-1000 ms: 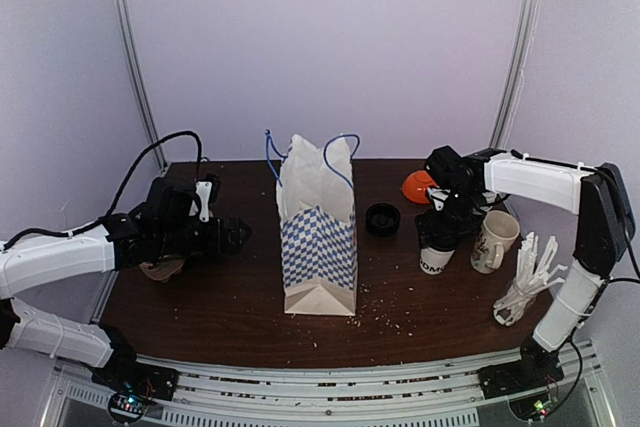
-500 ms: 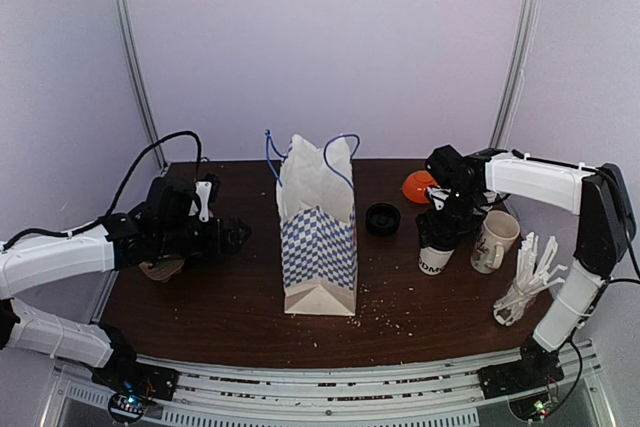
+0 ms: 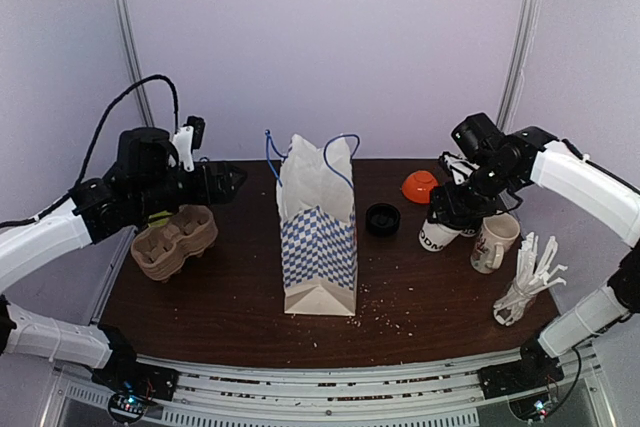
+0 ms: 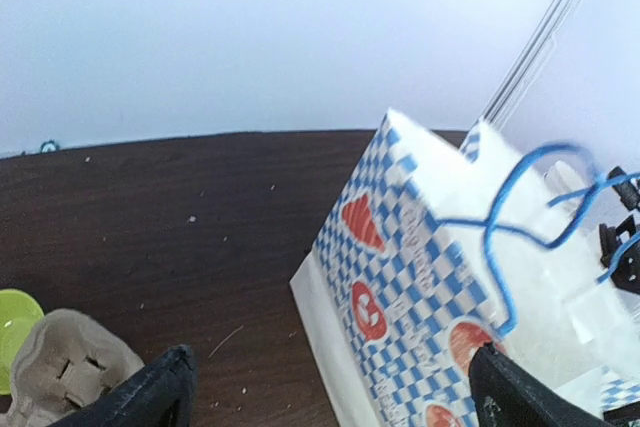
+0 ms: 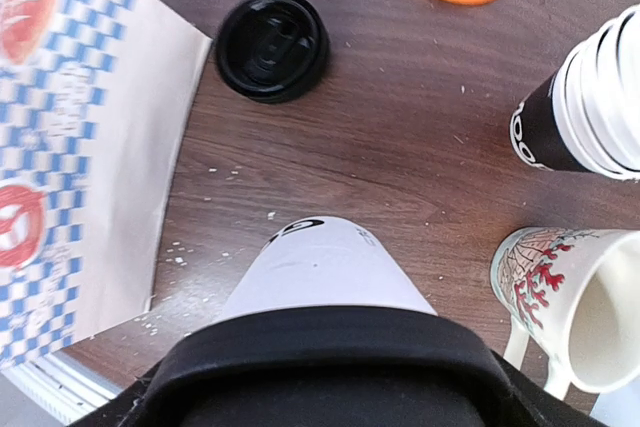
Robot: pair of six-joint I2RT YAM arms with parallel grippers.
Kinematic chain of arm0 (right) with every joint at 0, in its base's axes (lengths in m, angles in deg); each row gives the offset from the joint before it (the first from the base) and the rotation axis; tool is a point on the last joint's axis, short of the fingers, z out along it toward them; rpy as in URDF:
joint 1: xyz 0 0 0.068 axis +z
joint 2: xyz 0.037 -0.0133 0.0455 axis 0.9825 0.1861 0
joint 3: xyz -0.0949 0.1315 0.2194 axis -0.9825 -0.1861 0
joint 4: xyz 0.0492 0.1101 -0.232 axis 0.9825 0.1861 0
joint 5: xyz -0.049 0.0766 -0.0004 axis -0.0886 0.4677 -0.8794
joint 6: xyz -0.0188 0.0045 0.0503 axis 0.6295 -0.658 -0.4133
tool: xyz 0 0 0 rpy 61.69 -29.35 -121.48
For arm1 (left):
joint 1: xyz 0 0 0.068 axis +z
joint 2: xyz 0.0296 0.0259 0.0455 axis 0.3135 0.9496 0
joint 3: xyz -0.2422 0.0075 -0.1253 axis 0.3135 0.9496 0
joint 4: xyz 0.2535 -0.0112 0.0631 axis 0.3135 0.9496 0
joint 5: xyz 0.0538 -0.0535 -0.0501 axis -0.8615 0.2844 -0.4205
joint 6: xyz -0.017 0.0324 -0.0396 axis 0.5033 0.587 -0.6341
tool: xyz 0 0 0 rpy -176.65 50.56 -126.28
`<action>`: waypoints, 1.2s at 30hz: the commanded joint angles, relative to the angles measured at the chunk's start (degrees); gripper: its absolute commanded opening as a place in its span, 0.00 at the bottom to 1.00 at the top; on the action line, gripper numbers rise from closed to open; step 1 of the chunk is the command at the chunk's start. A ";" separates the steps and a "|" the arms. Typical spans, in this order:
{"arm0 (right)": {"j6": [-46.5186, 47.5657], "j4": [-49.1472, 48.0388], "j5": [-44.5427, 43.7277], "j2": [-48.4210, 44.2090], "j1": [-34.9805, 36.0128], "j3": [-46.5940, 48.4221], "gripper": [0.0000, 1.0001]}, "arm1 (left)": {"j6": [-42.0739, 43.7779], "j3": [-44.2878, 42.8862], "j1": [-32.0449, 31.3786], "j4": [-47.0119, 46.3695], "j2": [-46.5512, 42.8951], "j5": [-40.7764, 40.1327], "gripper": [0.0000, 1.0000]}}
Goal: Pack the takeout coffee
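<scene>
Overhead first: left gripper high in the air left of the paper bag, fingers spread wide, holding nothing; cardboard cup carrier on the tabletop under that arm; bag upright mid-table, blue handles up. Right gripper clamped from above on the takeout coffee; cup tilted, base apparently off the wood, right of the bag and well apart from it, just beside the mug; loose black lid flat between bag and cup; orange bowl behind; white plastic cutlery near the right edge.

Left wrist next: both fingertips far apart at the lower edge; checkered bag beyond them, untouched; carrier corner lower left.

Right wrist last: coffee's own black lid close against the camera, white cup body pointing down toward bare wood; stack of cups and mug to the right; fingers themselves not visible here.
</scene>
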 commanded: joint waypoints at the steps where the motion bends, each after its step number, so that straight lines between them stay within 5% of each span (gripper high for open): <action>1: -0.78 5.14 -0.44 -4.29 2.31 3.48 0.84 | -0.03 -7.28 0.09 -0.36 1.40 5.04 0.98; 8: -0.81 6.30 -0.63 -7.75 3.25 4.81 0.84 | -1.91 -13.12 -2.04 -0.61 4.75 10.26 0.98; 13: -0.61 6.21 -0.71 -8.34 3.71 4.88 0.84 | -3.48 -20.10 -5.44 8.69 11.04 7.81 0.98; 21: -0.50 6.04 -0.90 -8.38 4.16 5.26 0.85 | -7.38 -18.68 -8.39 11.48 11.83 7.99 0.98; 32: -0.84 7.08 -0.97 -8.28 5.04 8.05 0.84 | -1.41 -28.46 -8.73 22.60 22.78 3.09 0.75; 36: -0.80 7.09 -0.91 -8.21 5.30 8.11 0.84 | 0.27 -31.91 -8.75 25.36 25.67 2.78 0.60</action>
